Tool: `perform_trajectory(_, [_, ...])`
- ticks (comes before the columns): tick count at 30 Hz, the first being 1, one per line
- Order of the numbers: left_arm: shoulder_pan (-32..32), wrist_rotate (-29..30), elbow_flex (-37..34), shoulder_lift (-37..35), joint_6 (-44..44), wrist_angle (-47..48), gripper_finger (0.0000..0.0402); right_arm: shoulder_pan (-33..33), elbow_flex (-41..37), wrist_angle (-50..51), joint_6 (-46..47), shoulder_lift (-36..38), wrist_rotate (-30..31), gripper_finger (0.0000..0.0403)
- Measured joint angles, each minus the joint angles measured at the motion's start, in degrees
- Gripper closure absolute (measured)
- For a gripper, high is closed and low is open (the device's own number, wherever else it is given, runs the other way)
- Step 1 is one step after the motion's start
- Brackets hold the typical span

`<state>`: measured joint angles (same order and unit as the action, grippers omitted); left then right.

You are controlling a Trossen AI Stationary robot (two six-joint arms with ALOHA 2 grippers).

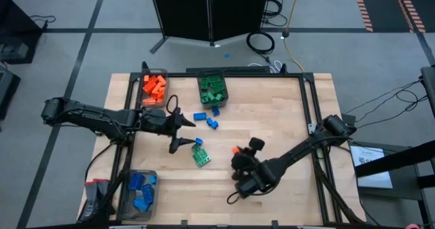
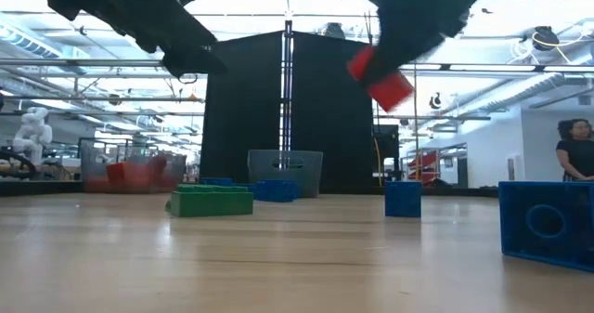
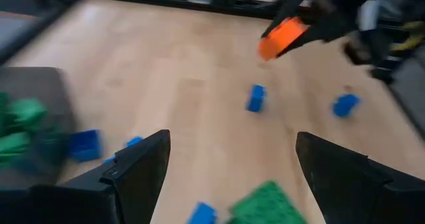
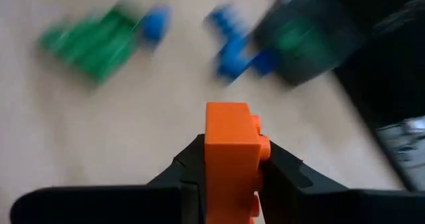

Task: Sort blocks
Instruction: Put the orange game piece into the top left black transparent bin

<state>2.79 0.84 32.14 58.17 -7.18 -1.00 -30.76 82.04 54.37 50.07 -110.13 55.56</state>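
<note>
1. Right gripper is clamped on a studded orange block, lifted clear above the bare wooden table mid-board.
2. Left gripper hangs spread wide, empty, beside loose blue blocks and a flat green block.
3. Dark translucent bins line the far and left edges: orange bin, green bin, blue bin.

Light wooden table top inside a black metal frame. Three dark translucent rectangular bins on it: two at the table's far edge, one at its near left corner. Person behind the table, far right.
</note>
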Motion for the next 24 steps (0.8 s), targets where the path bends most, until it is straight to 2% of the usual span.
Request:
perform_trajectory(3, [-0.02, 6.00, 0.00, -0.40, 1.56, 0.03, 0.0075, 0.41, 0.02, 0.13, 5.16, 0.09, 10.14, 0.0327])
perform_trajectory(6, [-0.02, 9.66, 0.00, -2.93, 4.15, -1.03, 0.0075, 1.58, 0.02, 0.82, 7.73, 0.32, 15.50, 0.0327])
perform_trajectory(11, [-0.02, 8.81, 0.02, -12.64, 9.49, -0.10, 0.0075, 6.21, 0.07, 1.26, 6.86, 1.21, 16.56, 0.0327])
perform_trajectory(16, [-0.38, 9.29, 0.02, -25.17, 14.72, 6.45, 0.0075, 11.41, 0.07, 1.20, 0.99, 2.87, 18.77, 0.0327])
perform_trajectory(20, [-0.44, 8.17, 0.02, -32.59, 15.11, 9.39, 0.0075, 15.72, 0.02, -0.83, -5.84, 5.34, 19.27, 0.0327])
perform_trajectory(24, [-0.44, 9.12, 0.02, -36.38, 15.04, 9.94, 0.0075, 20.20, 0.04, -10.46, -17.64, 9.20, 17.68, 0.0327])
